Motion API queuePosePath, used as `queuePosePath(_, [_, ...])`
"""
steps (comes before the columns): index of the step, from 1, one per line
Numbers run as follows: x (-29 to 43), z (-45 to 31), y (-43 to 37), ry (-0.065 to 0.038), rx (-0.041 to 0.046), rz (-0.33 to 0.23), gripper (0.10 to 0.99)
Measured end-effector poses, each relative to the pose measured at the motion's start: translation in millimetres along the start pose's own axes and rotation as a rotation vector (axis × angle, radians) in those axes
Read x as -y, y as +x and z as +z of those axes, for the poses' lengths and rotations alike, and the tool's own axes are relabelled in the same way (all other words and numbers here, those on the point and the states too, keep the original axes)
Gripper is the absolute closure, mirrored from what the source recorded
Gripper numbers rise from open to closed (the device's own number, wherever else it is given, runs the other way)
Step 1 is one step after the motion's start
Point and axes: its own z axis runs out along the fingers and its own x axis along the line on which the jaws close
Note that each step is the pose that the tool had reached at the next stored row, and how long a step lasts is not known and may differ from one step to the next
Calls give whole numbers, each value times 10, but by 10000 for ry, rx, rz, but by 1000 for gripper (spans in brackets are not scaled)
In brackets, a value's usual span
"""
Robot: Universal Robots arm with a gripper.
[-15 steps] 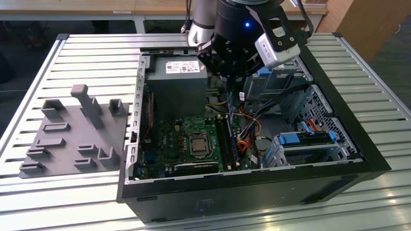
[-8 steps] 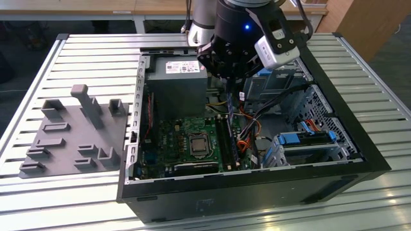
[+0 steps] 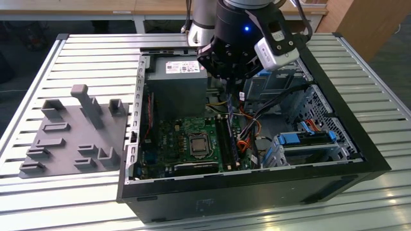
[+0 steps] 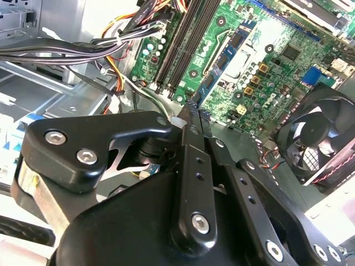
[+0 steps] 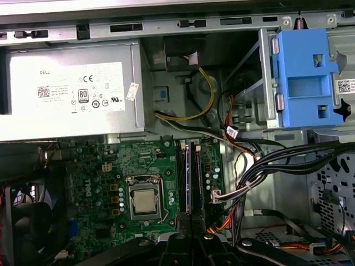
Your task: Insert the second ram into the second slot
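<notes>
My gripper (image 3: pixel 229 89) hangs over the open computer case (image 3: pixel 257 188), above the green motherboard (image 3: pixel 168 139). In both wrist views its black fingers (image 4: pixel 188 166) are pressed together on the second ram (image 5: pixel 187 183), a thin blue stick seen edge-on. A blue tip (image 4: pixel 193 103) pokes out past the fingers. The stick (image 3: pixel 229 107) hangs upright over the long dark memory slots (image 5: pixel 195 183) beside the processor socket (image 5: pixel 145 200). Those slots (image 4: pixel 186 39) lie well below the fingertips. I cannot tell whether the stick touches a slot.
A grey power supply (image 5: pixel 69 91) sits at the back of the case. Bundled cables (image 5: pixel 266 166) run close beside the slots. A blue drive bracket (image 5: pixel 305 83) and a fan (image 4: pixel 319 138) flank the board. A grey fixture plate (image 3: pixel 70 134) lies on the slatted table at the exterior view's left.
</notes>
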Motion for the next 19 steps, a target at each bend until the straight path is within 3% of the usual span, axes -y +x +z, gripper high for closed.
queuePosePath(19, [19,60,0,0,-6,0,969])
